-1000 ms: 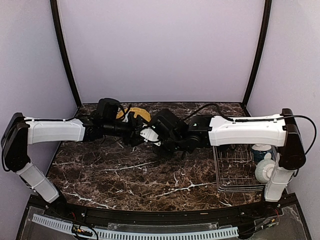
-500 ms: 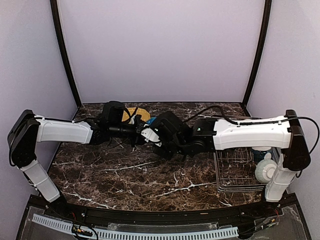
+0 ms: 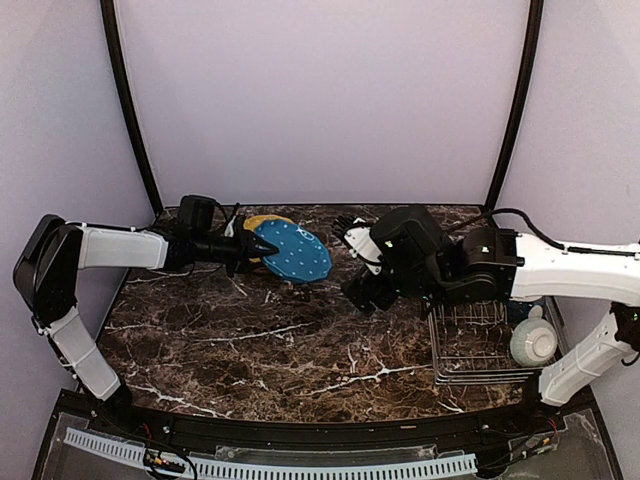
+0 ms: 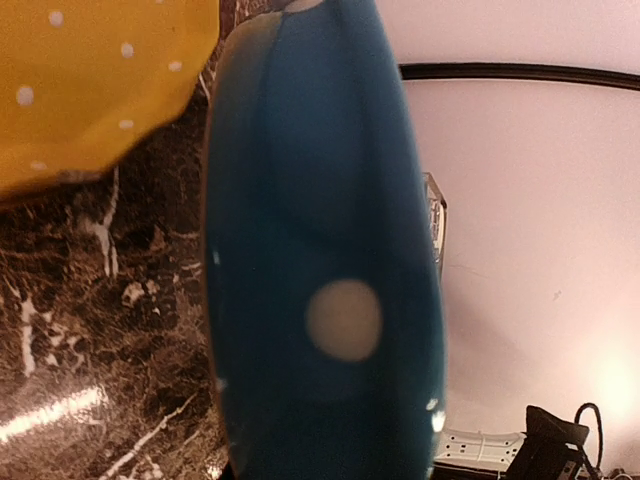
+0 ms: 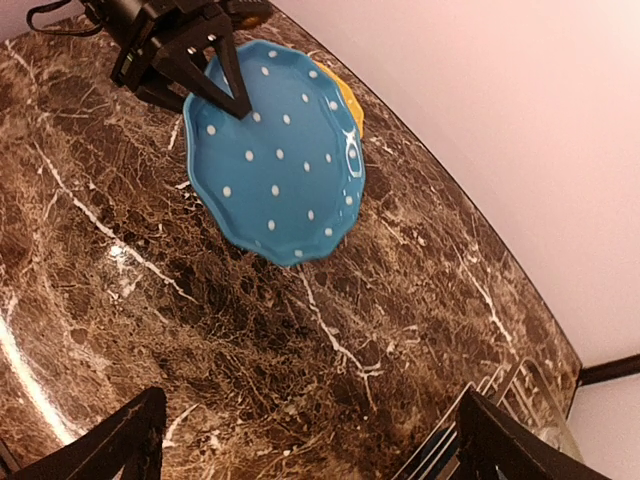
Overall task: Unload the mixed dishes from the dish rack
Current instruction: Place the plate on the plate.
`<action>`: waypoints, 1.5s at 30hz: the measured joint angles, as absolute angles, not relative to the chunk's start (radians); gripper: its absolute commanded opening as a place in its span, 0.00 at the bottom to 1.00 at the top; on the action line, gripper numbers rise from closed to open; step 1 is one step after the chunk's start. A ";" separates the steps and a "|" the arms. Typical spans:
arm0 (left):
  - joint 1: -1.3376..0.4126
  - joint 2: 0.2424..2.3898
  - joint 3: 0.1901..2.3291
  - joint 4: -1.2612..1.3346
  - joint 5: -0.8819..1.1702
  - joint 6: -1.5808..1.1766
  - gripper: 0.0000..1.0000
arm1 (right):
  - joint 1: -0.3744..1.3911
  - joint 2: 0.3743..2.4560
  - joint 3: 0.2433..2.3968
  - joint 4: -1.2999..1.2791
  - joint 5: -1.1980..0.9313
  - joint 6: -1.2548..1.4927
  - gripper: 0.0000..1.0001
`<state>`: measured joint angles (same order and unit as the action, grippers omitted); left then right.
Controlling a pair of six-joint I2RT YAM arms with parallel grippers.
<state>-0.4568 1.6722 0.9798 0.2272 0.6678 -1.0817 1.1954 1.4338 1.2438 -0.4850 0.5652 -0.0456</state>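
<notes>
Over marble table [image 3: 250, 350], scalloped blue white-dotted plate [image 3: 292, 251] clamped in left end effector [image 3: 243, 252], right end effector [image 3: 351, 262] apart

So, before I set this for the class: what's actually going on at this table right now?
The left gripper is shut on the rim of the blue white-dotted plate and holds it tilted over the marble table, with the yellow plate just behind it. The right gripper is open and empty, between that plate and the dish rack. At least one pale bowl sits in the rack, not yet unloaded.
</notes>
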 measured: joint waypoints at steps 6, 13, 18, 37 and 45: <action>-0.334 1.722 1.053 0.231 0.707 -0.997 0.01 | 1.135 1.324 1.188 -0.568 0.535 0.147 0.99; -0.223 1.808 1.158 0.238 0.746 -0.957 0.01 | 1.066 1.281 1.193 -0.643 0.420 0.370 0.99; -0.167 1.890 1.212 0.255 0.751 -0.953 0.01 | 1.060 1.313 1.313 -0.773 0.463 0.545 0.99; -0.150 2.017 1.265 0.307 0.801 -0.968 0.21 | 0.954 1.247 1.266 -0.865 0.533 0.573 0.99; -0.159 2.017 1.267 0.194 0.789 -0.881 0.62 | 0.897 1.216 1.247 -0.869 0.493 0.575 0.99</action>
<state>-0.1593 2.0167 1.2667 0.1936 0.7895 -0.8814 0.8967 1.2163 1.2469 -0.8688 0.4931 0.5747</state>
